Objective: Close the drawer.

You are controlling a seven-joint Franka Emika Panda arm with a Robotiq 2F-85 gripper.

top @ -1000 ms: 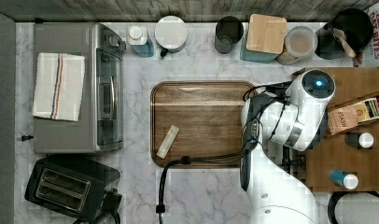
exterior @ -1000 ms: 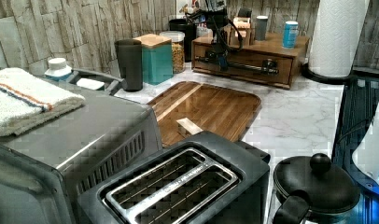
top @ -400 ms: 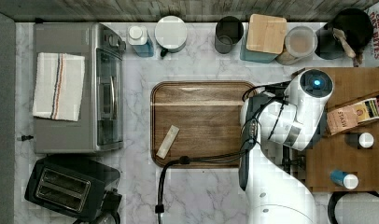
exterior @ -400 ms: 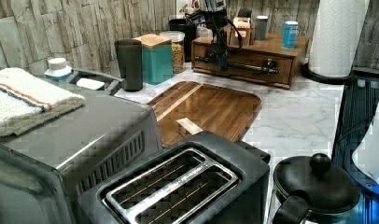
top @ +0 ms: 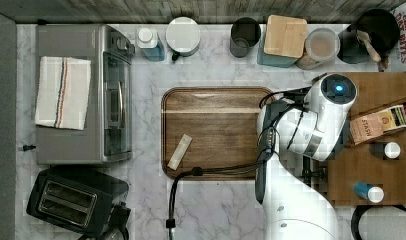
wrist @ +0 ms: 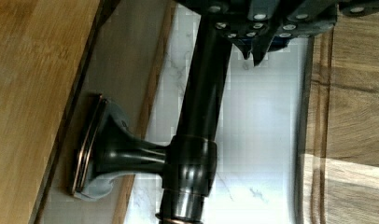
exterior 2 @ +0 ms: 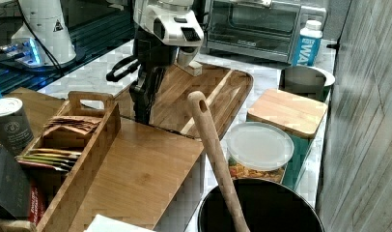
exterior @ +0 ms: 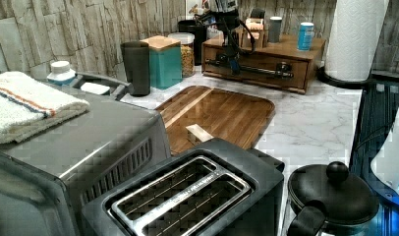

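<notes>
Pincer [wrist: 253,49] hung at the dark bar handle [wrist: 197,121] of the drawer [exterior: 259,64]; whether its fingers were spread or closed I could not tell. Just behind the pincer, the drawer's front panel sat nearly flush in its cabinet [exterior 2: 146,169]. Close up, the wrist view showed one handle post [wrist: 117,149] on that panel, while the left view showed one whole handle.

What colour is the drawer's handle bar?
The handle bar is glossy black or very dark bronze, seen best in the wrist view, mounted on the medium-brown drawer front.
</notes>
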